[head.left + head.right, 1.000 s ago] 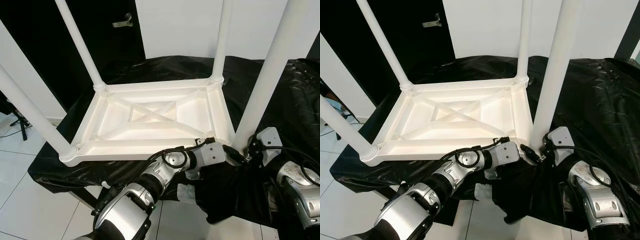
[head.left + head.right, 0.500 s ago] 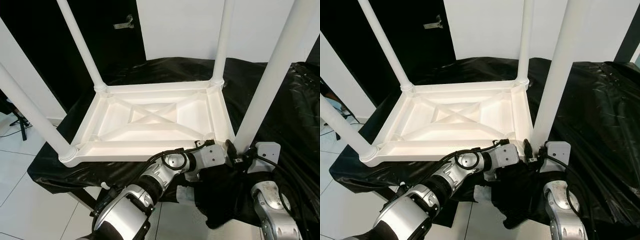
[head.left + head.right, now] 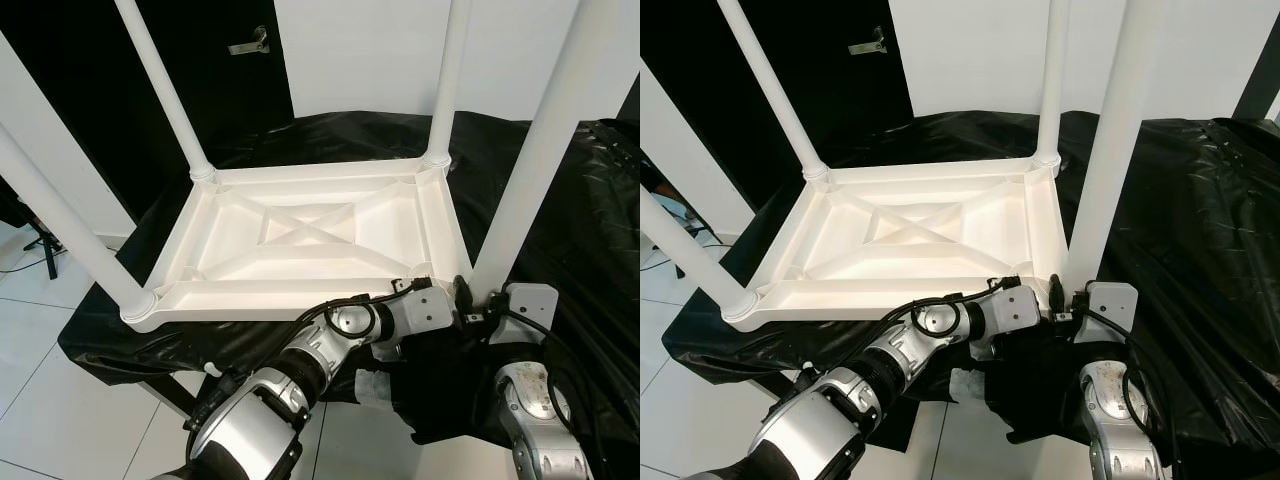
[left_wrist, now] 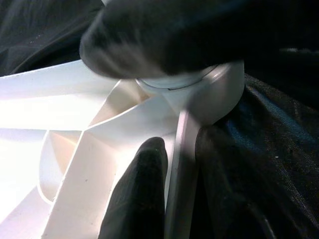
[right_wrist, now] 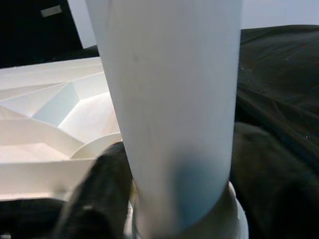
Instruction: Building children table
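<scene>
A crumpled black plastic sheet covers a raised surface and hangs over its near edge in glossy folds. It spreads widest on the right, where it lies in heavy wrinkles. Behind it stands a white wall, and to the left of that wall a black door carries a metal lever handle near the top. A white panel rises at the far left. Below, the floor is laid in pale tiles with thin grey joints. At the left edge, near the floor, a thin black stand leg with a cable shows against the tiles.
</scene>
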`<state>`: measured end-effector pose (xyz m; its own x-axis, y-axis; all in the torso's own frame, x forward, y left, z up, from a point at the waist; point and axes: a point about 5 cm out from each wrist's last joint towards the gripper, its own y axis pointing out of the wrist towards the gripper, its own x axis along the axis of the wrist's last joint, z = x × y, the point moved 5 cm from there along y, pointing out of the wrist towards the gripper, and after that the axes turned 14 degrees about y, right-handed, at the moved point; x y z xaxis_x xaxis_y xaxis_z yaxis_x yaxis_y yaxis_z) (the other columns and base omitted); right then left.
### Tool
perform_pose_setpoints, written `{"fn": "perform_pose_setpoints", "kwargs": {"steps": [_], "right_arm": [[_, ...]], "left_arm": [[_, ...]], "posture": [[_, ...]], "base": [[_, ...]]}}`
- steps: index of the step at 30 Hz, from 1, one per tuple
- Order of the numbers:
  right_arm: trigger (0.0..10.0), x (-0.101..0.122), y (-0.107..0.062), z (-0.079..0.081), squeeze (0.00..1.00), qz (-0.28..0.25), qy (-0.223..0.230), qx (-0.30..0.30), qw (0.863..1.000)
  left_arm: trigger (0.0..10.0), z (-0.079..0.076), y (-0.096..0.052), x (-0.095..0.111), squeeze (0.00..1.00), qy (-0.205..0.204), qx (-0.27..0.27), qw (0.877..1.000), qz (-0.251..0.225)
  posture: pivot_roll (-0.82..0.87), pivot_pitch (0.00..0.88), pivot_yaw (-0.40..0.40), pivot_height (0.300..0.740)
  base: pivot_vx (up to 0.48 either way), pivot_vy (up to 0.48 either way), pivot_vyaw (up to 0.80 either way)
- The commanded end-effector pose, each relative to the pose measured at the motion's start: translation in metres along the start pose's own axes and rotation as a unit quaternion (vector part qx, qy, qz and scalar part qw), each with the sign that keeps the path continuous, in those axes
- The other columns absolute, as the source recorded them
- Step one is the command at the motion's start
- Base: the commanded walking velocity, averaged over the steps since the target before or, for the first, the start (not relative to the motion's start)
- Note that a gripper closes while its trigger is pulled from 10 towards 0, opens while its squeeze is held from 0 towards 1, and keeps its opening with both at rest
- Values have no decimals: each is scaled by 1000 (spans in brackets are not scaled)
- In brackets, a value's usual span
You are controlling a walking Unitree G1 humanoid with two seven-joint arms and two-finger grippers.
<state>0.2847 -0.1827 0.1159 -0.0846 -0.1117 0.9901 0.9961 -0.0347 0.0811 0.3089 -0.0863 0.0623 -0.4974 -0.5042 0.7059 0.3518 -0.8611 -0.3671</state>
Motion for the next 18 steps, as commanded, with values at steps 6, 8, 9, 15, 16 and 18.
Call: {"fn": "perform_pose_setpoints", "kwargs": {"steps": [6, 8, 9, 15, 16, 18], "right_arm": [[10000, -6, 7, 5, 0, 30, -40, 86, 995], [10000, -6, 7, 5, 0, 30, -40, 86, 995], [10000, -6, 7, 5, 0, 30, -40, 86, 995], [10000, -5, 11, 0, 0, 57, -81, 156, 983], [10000, -5, 11, -1, 0, 69, -90, 187, 976], [10000, -4, 11, -1, 0, 75, -95, 206, 971]], "left_arm": [[10000, -51, -3, -44, 0, -54, -37, 993, 98], [10000, -51, -3, -44, 0, -54, -37, 993, 98], [10000, -51, -3, -44, 0, -54, -37, 993, 98], [10000, -51, -3, -43, 0, -52, -37, 993, 97], [10000, -51, -3, -43, 0, -52, -37, 993, 97], [10000, -51, -3, -43, 0, -53, -37, 993, 97]], "posture": [[31, 0, 80, 740], [31, 0, 80, 740], [31, 0, 80, 740], [29, 0, 80, 740], [31, 0, 79, 740], [31, 0, 79, 740]], "base": [[0, 0, 0], [0, 0, 0], [0, 0, 0], [0, 0, 0], [0, 0, 0], [0, 0, 0]]}}
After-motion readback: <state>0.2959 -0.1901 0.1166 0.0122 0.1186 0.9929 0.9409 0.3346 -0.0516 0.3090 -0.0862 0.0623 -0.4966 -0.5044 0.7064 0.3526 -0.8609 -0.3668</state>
